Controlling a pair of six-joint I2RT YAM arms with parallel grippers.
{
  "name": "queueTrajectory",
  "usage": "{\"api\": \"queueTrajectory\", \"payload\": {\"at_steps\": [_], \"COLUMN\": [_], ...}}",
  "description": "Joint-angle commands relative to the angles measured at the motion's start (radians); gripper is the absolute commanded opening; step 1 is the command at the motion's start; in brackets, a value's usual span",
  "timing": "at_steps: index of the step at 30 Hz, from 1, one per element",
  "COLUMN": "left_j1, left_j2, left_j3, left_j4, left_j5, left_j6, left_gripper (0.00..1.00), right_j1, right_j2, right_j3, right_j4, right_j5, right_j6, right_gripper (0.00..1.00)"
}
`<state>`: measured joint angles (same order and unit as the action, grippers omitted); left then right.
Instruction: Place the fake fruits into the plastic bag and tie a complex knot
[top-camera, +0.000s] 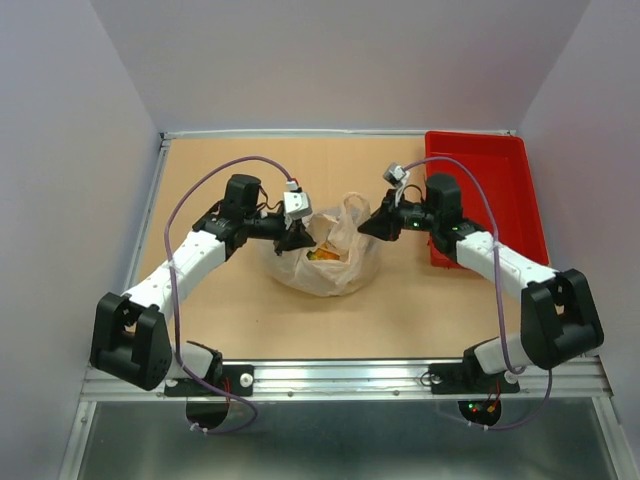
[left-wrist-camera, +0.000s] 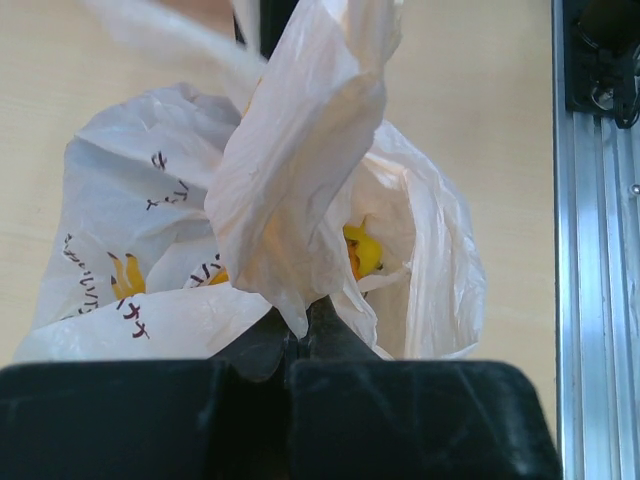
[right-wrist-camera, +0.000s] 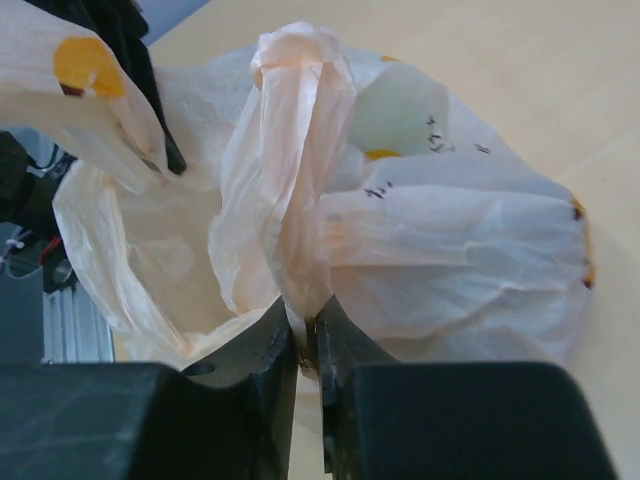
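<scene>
We see the left fingers (left-wrist-camera: 303, 340) pinched shut on a fold of the plastic bag (top-camera: 330, 268). The bag sits on the bench (top-camera: 230, 320) between the two sets of fingers. The right fingers (right-wrist-camera: 300, 345) are narrowed onto another bunched strip of the bag's film and grip it. Just beyond the left fingers, inside the bag's open mouth, a yellow fruit (left-wrist-camera: 362, 250) shows. A red tray (top-camera: 490, 190) lies on the side of the right fingers away from the bag.

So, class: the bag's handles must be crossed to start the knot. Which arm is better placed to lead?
Right, probably. Both the left gripper and right gripper pinch a handle of the plastic bag; the right one's handle loop stands up free in the top view, so it could swing across.
</scene>
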<state>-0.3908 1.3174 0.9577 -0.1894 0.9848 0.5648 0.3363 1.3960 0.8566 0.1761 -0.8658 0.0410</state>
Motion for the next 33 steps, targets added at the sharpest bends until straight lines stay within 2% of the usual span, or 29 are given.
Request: {"api": "queueTrajectory", "payload": {"at_steps": [1, 5, 11, 14, 15, 16, 17, 19, 20, 21, 23, 25, 26, 29, 33], "left_j1": [-0.026, -0.063, -0.102, -0.115, -0.114, -0.111, -0.108, -0.097, -0.088, -0.082, -0.074, -0.062, -0.057, -0.046, -0.043], "left_j2": [0.022, 0.065, 0.054, 0.077, 0.085, 0.091, 0.094, 0.092, 0.091, 0.091, 0.095, 0.097, 0.1, 0.108, 0.114], "left_j3": [0.032, 0.061, 0.072, 0.073, 0.072, 0.07, 0.061, 0.049, 0.039, 0.038, 0.039, 0.038, 0.039, 0.045, 0.055], "left_j4": [0.05, 0.047, 0.008, 0.057, 0.079, 0.1, 0.122, 0.185, 0.214, 0.229, 0.231, 0.232, 0.234, 0.235, 0.237], "left_j5": [0.002, 0.008, 0.029, 0.025, 0.022, 0.023, 0.028, 0.032, 0.04, 0.04, 0.049, 0.054, 0.063, 0.069, 0.075], "left_j6": [0.036, 0.098, 0.173, 0.122, 0.048, 0.02, -0.008, -0.089, -0.11, -0.121, -0.138, -0.144, -0.154, -0.166, -0.169], "left_gripper": [0.0, 0.0, 0.0, 0.0, 0.0, 0.0, 0.0, 0.0, 0.0, 0.0, 0.0, 0.0, 0.0, 0.0, 0.0], "right_j1": [0.076, 0.147, 0.159, 0.161, 0.159, 0.159, 0.159, 0.159, 0.159, 0.158, 0.142, 0.136, 0.127, 0.106, 0.057], "right_j2": [0.049, 0.138, 0.216, 0.232, 0.222, 0.213, 0.199, 0.16, 0.149, 0.137, 0.097, 0.072, 0.055, 0.046, 0.031], "right_j3": [0.091, 0.143, 0.2, 0.216, 0.211, 0.206, 0.196, 0.165, 0.16, 0.153, 0.113, 0.093, 0.082, 0.073, 0.065], "right_j4": [0.218, 0.275, 0.304, 0.307, 0.304, 0.293, 0.28, 0.208, 0.168, 0.105, 0.088, 0.08, 0.066, 0.04, -0.001], "right_j5": [-0.019, -0.022, -0.052, -0.099, -0.128, -0.128, -0.154, -0.186, -0.191, -0.193, -0.19, -0.177, -0.165, -0.153, -0.136], "right_j6": [0.06, 0.092, 0.105, 0.123, 0.128, 0.129, 0.125, 0.082, 0.022, 0.007, -0.007, -0.021, -0.03, -0.061, -0.075], "right_gripper": [0.15, 0.1, 0.08, 0.08, 0.11, 0.15, 0.26, 0.39, 0.52, 0.59, 0.76, 0.82, 0.93, 1.0, 1.0]}}
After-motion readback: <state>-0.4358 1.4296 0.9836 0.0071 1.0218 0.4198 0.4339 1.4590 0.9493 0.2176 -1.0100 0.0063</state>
